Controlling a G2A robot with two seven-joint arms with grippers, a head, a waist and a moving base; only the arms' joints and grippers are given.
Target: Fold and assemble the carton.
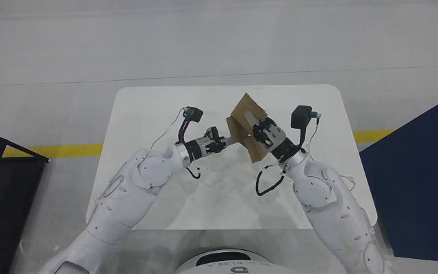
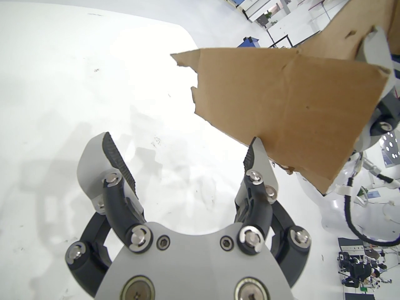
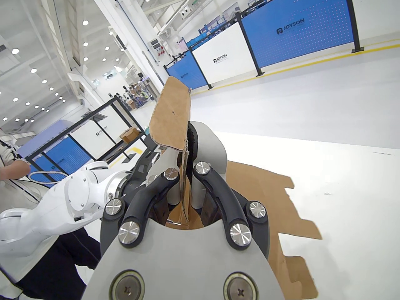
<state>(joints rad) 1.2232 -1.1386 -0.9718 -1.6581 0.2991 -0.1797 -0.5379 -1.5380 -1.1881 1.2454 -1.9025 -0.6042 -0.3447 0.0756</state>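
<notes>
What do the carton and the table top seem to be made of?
The carton looks like plain brown cardboard, matt: rough cut edges and pressed creases show. The table top seems to be smooth white laminate or painted board, with small dark scuffs.

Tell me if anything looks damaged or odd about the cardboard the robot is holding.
The carton has a frayed, torn-looking edge beside the open left gripper. A flap also bends over above the right gripper, which clamps the sheet. Nothing else stands out.
</notes>
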